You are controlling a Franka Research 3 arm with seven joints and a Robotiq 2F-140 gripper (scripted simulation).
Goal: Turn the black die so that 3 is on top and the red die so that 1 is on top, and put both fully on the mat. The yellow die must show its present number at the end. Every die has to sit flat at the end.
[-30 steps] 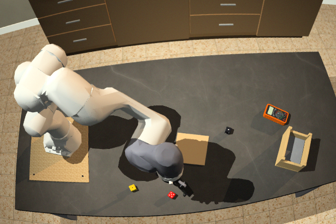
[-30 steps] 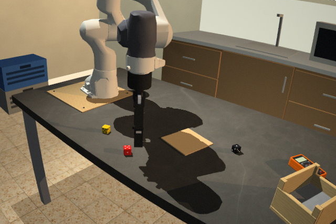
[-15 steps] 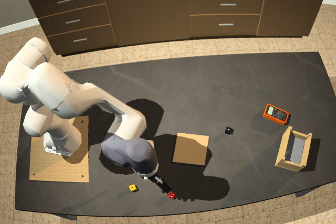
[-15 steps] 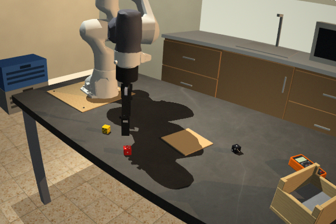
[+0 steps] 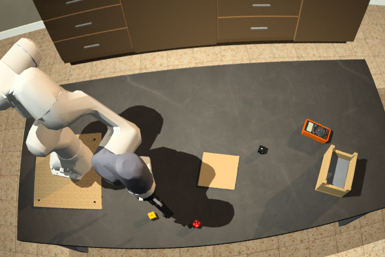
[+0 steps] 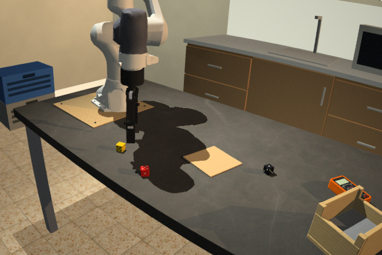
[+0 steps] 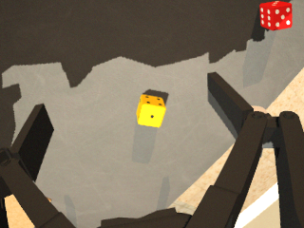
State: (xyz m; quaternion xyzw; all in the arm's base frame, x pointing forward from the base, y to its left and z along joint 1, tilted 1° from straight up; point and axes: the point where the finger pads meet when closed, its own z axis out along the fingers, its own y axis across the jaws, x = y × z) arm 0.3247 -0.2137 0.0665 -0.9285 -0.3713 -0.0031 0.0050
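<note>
The yellow die lies flat on the dark table near the front edge. My gripper is open and empty. It points down and hangs just above the table beside the yellow die, which shows between the fingers in the wrist view. The red die lies to the right of the gripper, off the mat. The black die lies on the table to the right of the tan square mat, apart from it.
An orange multimeter and an open wooden box stand at the right end of the table. The arm's base sits on a tan board at the left. A blue box stands beyond the table's left end.
</note>
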